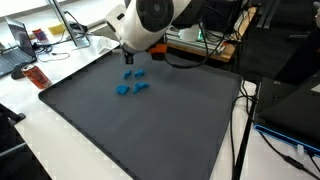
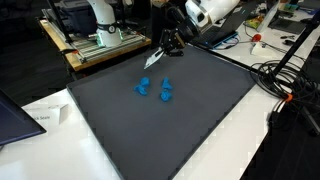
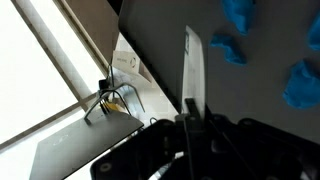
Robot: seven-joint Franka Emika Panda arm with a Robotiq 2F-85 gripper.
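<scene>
Closed with a thin, pale thing held between its fingers, the gripper (image 1: 128,58) is hanging tips-down over the far part of the dark mat (image 1: 150,130) in both exterior views (image 2: 166,47). In the wrist view the held thing is reading as one pale blade.

Everything is resting on the white table (image 1: 60,150), which is showing as a bare border around the mat in both exterior views (image 2: 245,135). The mat is lying flat and taking up most of the tabletop. The white robot arm (image 1: 150,20) is reaching in from beyond the mat's far edge, its rounded body filling the top of an exterior view. Black cables (image 2: 285,80) are trailing across the table beside one edge of the mat.

Small blue pieces are lying on the mat. The nearest blue piece (image 1: 128,73) is sitting well below the fingertips, though it is showing just beside them in another exterior view (image 2: 153,60). The tips are not touching it. In the wrist view a blue shape (image 3: 228,47) is lying just beside the blade in the fingers. Two other blue pieces (image 1: 123,90) (image 1: 140,87) are lying close together, a little nearer the middle of the mat, apart from the gripper (image 2: 142,88) (image 2: 166,91).
</scene>
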